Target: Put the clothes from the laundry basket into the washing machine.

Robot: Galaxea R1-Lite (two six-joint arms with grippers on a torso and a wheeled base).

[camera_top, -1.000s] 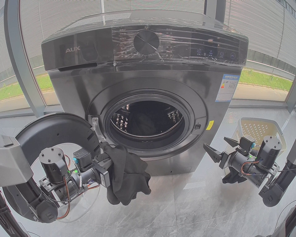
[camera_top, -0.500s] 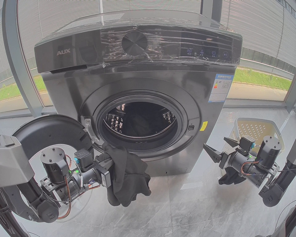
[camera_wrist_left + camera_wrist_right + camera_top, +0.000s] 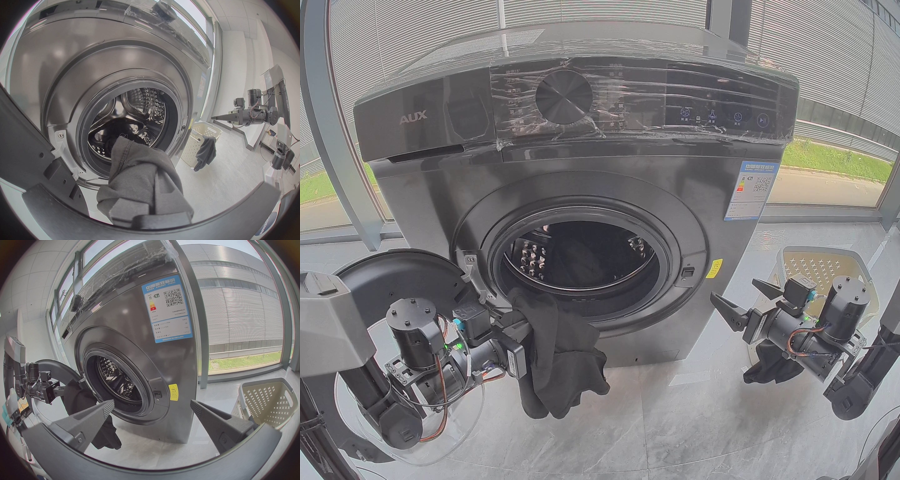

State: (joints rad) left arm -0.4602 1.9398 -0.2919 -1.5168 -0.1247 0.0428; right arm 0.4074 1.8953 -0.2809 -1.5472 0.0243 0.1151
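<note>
- A dark grey front-loading washing machine [image 3: 581, 169] stands on a pale tiled floor in front of large windows.
- Its round door [image 3: 394, 281] is swung fully open to the robot's left, leaving the drum opening [image 3: 578, 262] uncovered.
- Dark clothing [image 3: 117, 132] lies inside the metal drum.
- The left gripper [image 3: 512, 331] is clamped on a black garment [image 3: 562, 356], just below and in front of the opening's lower left rim.
- The garment's top edge is near the rim, and the rest hangs in loose folds above the floor.
- The right gripper [image 3: 735, 292] is held in the air to the right of the machine, its two fingers spread wide and holding nothing.
- A cream laundry basket [image 3: 828, 265] with a perforated wall stands on the floor beside the machine's right side.
- Another dark garment [image 3: 772, 369] hangs over the basket's rim, below the right gripper.
</note>
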